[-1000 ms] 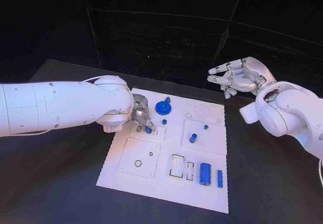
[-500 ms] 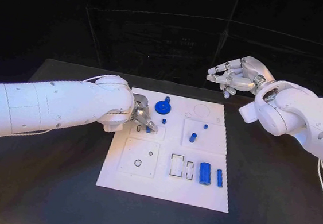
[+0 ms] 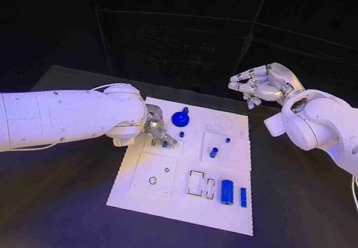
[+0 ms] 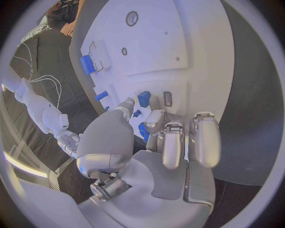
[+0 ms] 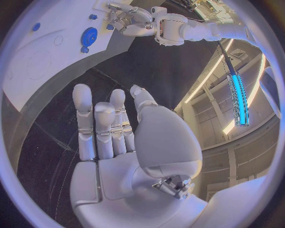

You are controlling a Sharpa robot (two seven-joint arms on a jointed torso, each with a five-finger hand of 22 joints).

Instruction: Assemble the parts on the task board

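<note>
The white task board (image 3: 179, 208) lies in the middle of the black table. My left hand (image 3: 157, 129) hovers low over its far left corner, thumb and fingers a little apart. A small blue part (image 3: 165, 142) (image 4: 144, 99) stands on the board beside a narrow slot (image 4: 167, 98), just past the fingertips (image 4: 156, 116); nothing lies between thumb and fingers. A blue gear with a knob (image 3: 181, 119) and a small blue peg (image 3: 182, 134) sit close by. My right hand (image 3: 260, 83) (image 5: 113, 128) is raised beyond the board's far edge and holds nothing, its fingers loosely curled.
On the board's near right lie a thick blue cylinder (image 3: 227, 192) and a thin blue rod (image 3: 244, 197). Another blue peg (image 3: 214, 151) stands in the right middle plate. A square plate with a ring outline (image 3: 155, 175) lies at the near left.
My left hand's fingers have shifted slightly over the small blue part. The right hand has stayed raised in the same place.
</note>
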